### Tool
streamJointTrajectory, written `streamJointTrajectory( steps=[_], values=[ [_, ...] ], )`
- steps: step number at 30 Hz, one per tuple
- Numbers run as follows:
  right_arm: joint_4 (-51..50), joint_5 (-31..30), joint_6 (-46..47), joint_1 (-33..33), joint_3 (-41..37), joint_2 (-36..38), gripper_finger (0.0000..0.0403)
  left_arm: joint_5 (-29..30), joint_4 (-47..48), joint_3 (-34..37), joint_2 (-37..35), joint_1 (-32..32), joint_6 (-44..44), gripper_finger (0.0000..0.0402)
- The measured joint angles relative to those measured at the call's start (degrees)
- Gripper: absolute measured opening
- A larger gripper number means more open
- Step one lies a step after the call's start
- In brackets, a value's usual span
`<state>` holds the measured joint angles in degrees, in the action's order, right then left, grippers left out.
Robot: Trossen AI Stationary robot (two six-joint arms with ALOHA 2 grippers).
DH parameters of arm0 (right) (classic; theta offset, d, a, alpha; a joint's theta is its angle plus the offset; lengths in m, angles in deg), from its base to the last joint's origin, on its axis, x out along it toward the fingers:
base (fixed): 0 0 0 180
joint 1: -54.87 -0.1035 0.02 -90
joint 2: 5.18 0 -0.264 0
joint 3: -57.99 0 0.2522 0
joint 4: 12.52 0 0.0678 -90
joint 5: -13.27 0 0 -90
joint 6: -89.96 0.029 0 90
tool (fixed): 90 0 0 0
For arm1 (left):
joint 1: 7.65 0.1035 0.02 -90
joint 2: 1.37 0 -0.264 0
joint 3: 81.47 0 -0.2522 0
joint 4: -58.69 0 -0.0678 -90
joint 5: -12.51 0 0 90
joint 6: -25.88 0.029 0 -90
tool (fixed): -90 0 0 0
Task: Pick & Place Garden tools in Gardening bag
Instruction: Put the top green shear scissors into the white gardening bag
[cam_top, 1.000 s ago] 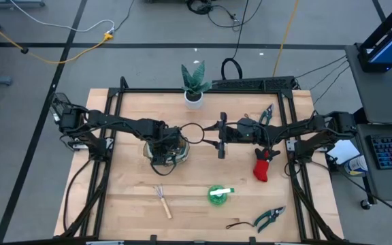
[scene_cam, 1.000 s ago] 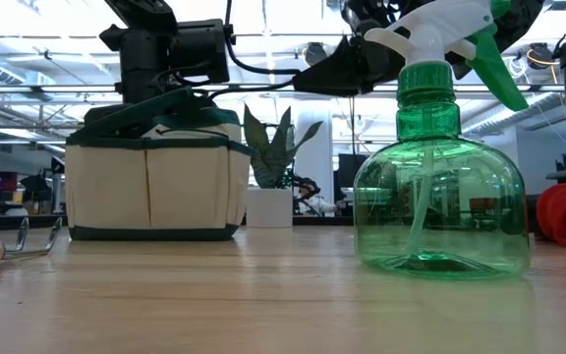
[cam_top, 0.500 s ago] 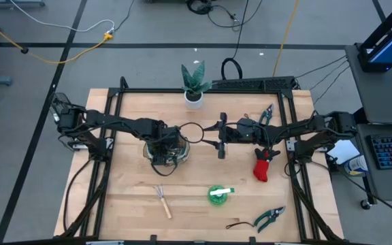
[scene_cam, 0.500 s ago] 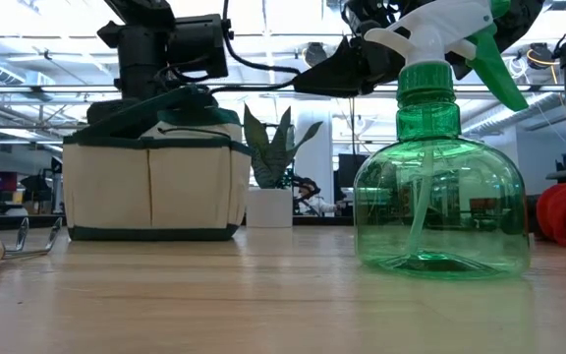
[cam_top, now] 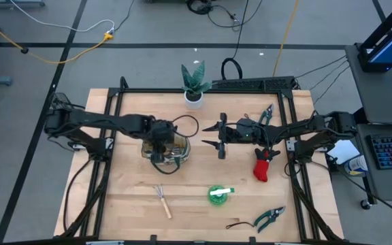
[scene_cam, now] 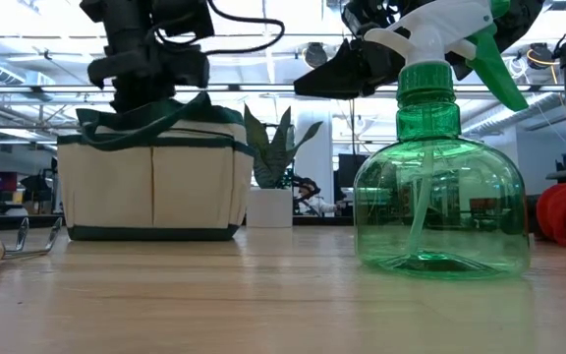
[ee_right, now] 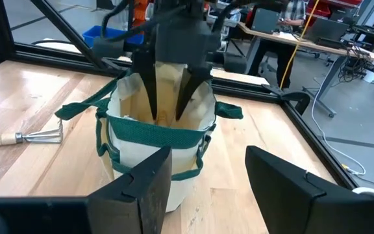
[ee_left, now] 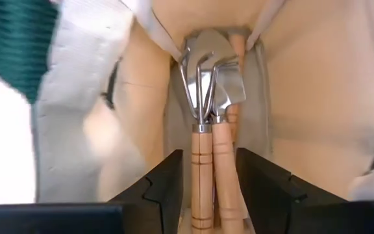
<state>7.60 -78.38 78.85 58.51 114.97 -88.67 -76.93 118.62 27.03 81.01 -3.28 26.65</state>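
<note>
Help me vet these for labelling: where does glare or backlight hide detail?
Low view: ceiling lights behind leave the left arm over the gardening bag a silhouette; the spray bottle glints. Left wrist view: one blown-out white patch beside the bag's wall, the rake is readable. High view: evenly lit.

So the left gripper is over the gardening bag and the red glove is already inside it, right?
Not quite. The left gripper is over the gardening bag, but the red glove lies on the table near the right arm, as the high view shows.
</note>
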Motion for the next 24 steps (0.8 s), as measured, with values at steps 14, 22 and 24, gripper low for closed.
streamJointTrajectory(
  steps=[14, 22, 24],
  values=[
    [0.1, 0.0, 0.0, 0.0, 0.0, 0.0, 0.0194, -0.1, 0.0, 0.0, -4.5, -0.5, -9.9, 0.0147],
    [-0.4, 0.2, 0.0, 0.0, 0.0, 0.0, 0.0194, -0.3, -1.3, -0.1, -6.0, -2.4, -16.6, 0.0147],
    [-0.5, 0.2, 0.0, 0.0, 0.0, 0.0, 0.0194, -0.3, -1.0, -0.1, -6.5, -3.0, -18.6, 0.0147]
  ],
)
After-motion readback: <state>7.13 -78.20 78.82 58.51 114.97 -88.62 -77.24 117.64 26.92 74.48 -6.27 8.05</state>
